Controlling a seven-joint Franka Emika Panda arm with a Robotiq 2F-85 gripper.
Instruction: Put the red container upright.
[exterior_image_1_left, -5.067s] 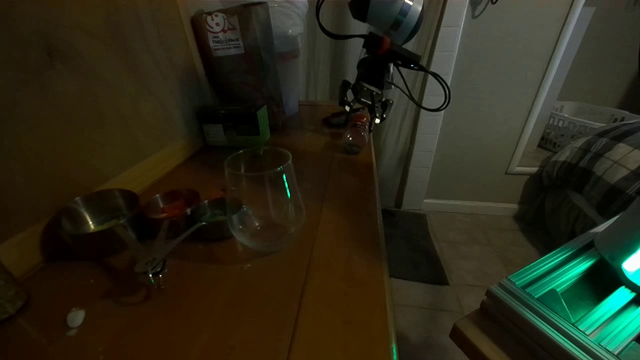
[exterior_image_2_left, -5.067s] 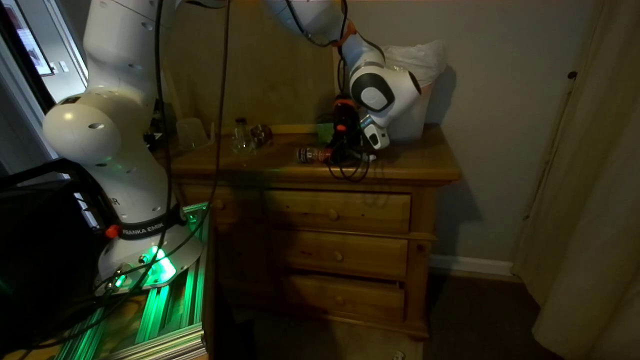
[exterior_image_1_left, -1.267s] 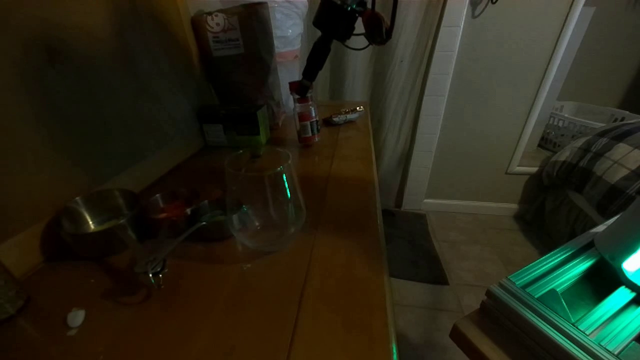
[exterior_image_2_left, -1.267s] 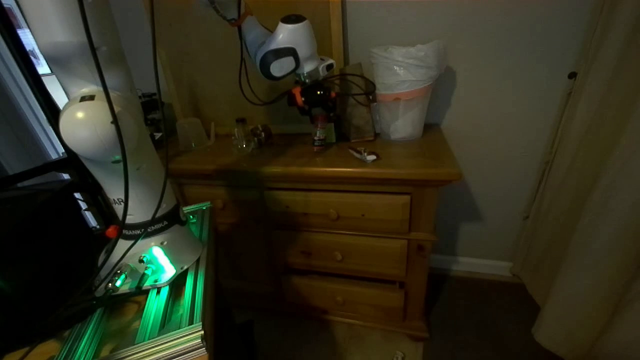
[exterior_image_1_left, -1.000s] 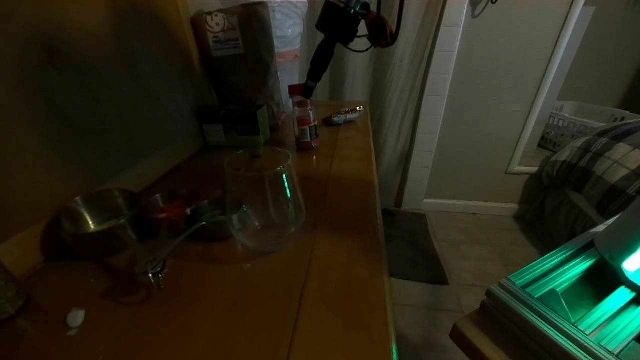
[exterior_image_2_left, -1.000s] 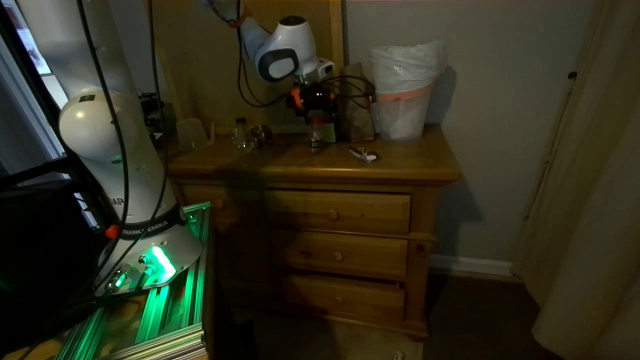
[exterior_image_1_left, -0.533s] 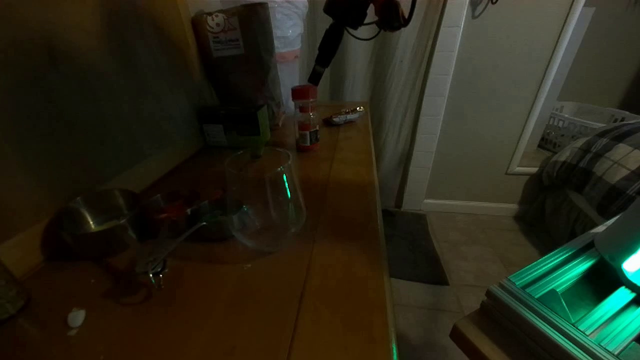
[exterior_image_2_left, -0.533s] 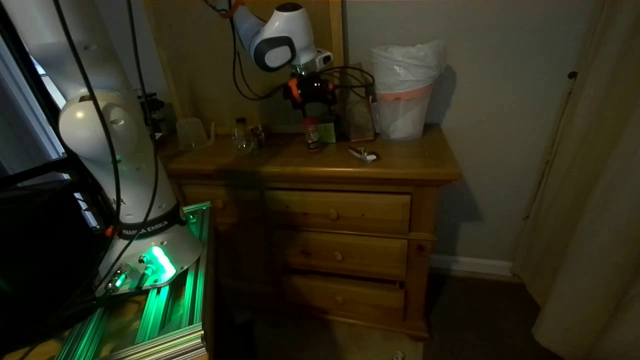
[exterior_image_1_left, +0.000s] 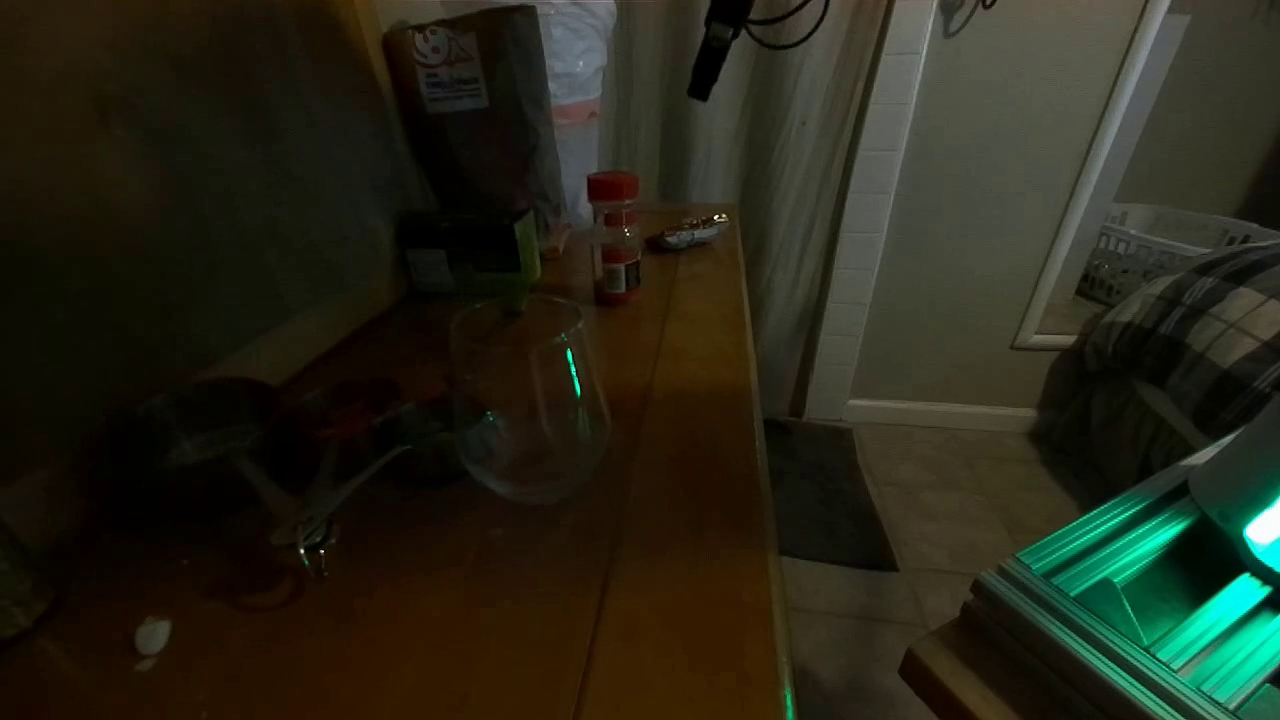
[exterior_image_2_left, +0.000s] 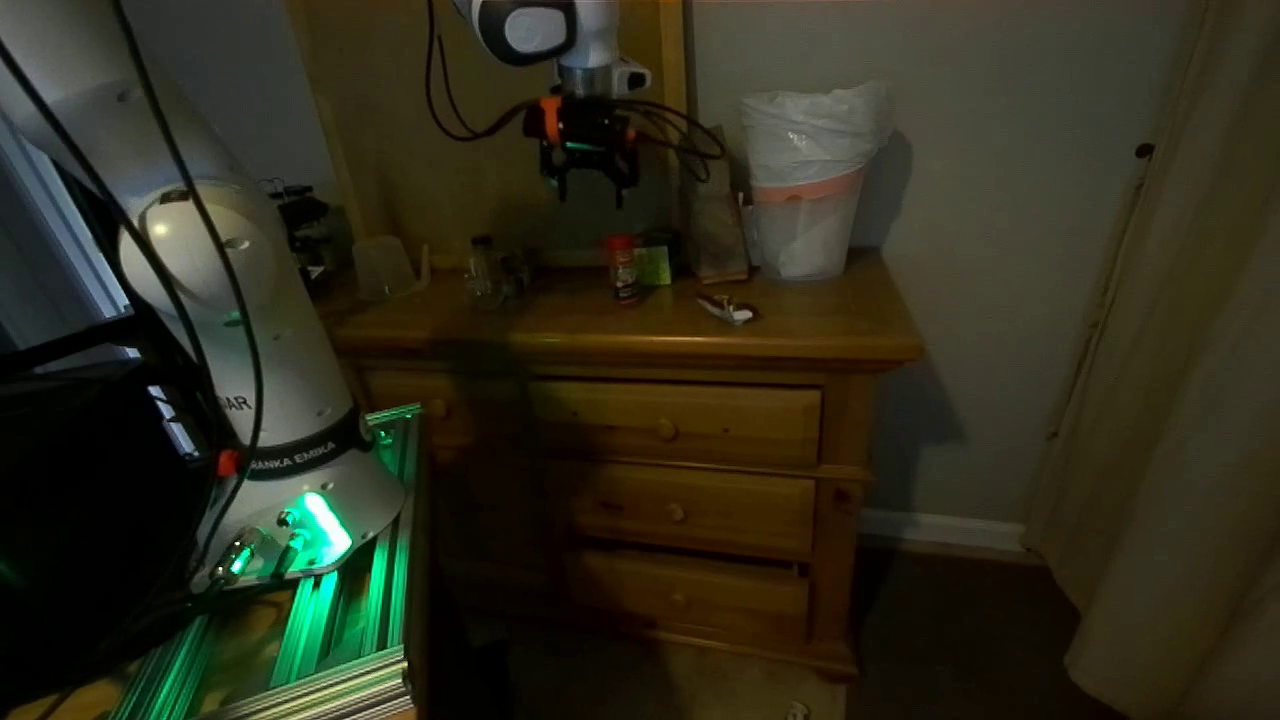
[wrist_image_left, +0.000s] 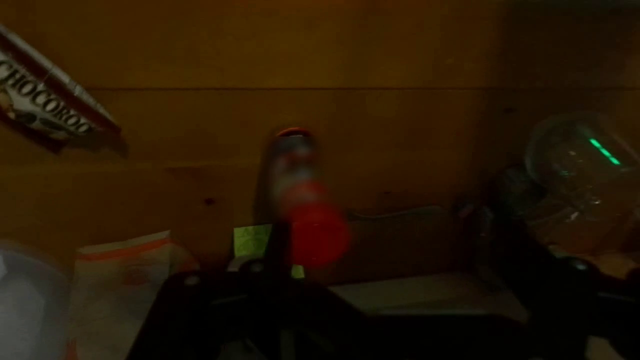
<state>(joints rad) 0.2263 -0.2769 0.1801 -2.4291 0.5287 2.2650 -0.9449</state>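
The red container, a clear jar with a red lid and red contents, stands upright on the wooden dresser top in both exterior views (exterior_image_1_left: 615, 245) (exterior_image_2_left: 623, 272). My gripper (exterior_image_2_left: 591, 193) hangs well above it, open and apart from it, its two fingers spread with nothing between them. From the wrist view I look down on the jar's red lid (wrist_image_left: 319, 235), close to the left finger in the picture but lower down. The open gripper (wrist_image_left: 386, 219) shows there as dark, blurred fingers at left and right.
A foil snack wrapper (exterior_image_1_left: 692, 232) lies near the dresser's edge beyond the jar. A clear glass (exterior_image_1_left: 530, 400), metal measuring cups (exterior_image_1_left: 210, 430), a dark green box (exterior_image_1_left: 470, 252), a paper bag (exterior_image_1_left: 475, 120) and a lined bin (exterior_image_2_left: 815, 190) share the top.
Several seconds ago the jar lay on its side by the wrapper; now it stands upright. Over the last second my gripper has opened, let go of the lid and risen away.
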